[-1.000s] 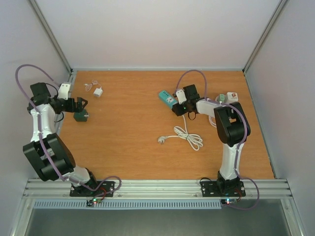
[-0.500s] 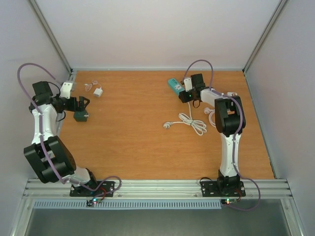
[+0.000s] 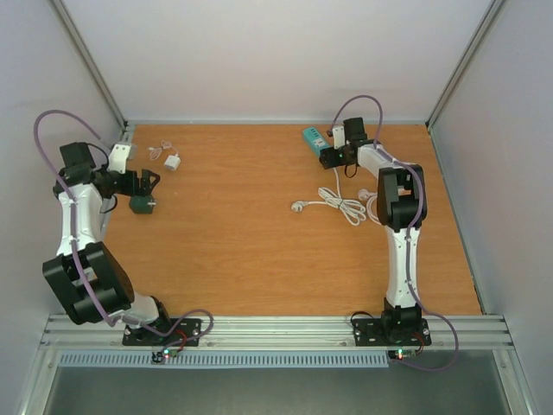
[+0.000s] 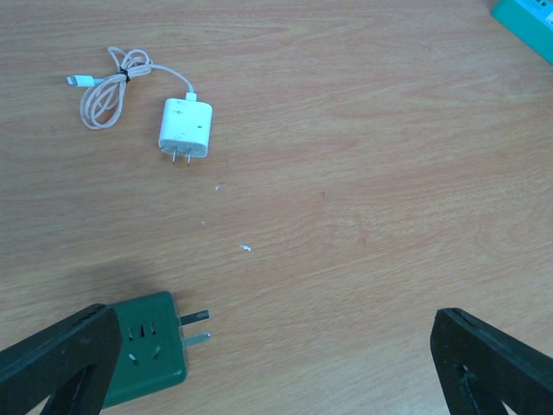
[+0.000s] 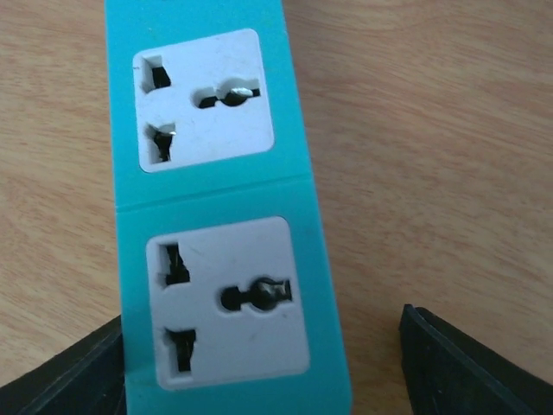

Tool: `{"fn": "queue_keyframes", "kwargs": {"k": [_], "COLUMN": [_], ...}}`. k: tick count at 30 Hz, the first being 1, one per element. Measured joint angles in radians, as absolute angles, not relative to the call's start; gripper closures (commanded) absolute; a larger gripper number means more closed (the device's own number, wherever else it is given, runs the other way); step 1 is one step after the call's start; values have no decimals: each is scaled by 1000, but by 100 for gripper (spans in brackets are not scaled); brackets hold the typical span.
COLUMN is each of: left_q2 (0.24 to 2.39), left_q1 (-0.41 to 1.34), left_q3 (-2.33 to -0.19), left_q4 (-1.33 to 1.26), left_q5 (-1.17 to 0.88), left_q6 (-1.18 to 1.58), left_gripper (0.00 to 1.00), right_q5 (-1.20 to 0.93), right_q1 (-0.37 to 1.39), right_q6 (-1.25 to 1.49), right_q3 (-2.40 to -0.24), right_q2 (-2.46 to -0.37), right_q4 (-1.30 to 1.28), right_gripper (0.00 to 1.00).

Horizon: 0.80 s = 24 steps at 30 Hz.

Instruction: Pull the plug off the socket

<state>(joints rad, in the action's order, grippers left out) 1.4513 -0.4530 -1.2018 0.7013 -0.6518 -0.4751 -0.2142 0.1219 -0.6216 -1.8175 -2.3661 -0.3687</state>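
The teal power strip lies near the table's far edge. In the right wrist view the strip shows two white sockets, both empty. My right gripper is open and straddles the strip's near end. The left finger is against the strip and the right finger stands apart from it. A white cable with its plug lies loose on the wood. My left gripper is open and empty. A green adapter with bare prongs lies beside its left finger.
A white charger and a coiled thin cable lie at the far left, beyond the left gripper. The coiled white cable lies beside the right arm. Metal frame posts and walls bound the table.
My right gripper has moved toward the far edge and the teal strip has moved with it, the white cable trailing behind. The left arm has barely moved.
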Motion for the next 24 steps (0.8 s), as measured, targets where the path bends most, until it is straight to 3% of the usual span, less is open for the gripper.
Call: {"fn": "queue_keyframes", "kwargs": {"k": [10, 18, 24], "left_q2": [1406, 1380, 1360], "left_q1": [-418, -377, -366], "left_q3": [-1192, -1156, -1130], "left_q4": [698, 690, 673], "left_q5": [-651, -673, -681], "left_q6": [-455, -413, -388], "left_gripper": [0, 0, 0], "right_q5": [-320, -435, -456], "right_q1": [59, -69, -172], "right_q6": [-625, -700, -791], "right_q3": [-1712, -1552, -1436], "right_q2": [-2204, -1912, -1830], "right_q4": [-469, -529, -580], "right_gripper": [21, 35, 48]}}
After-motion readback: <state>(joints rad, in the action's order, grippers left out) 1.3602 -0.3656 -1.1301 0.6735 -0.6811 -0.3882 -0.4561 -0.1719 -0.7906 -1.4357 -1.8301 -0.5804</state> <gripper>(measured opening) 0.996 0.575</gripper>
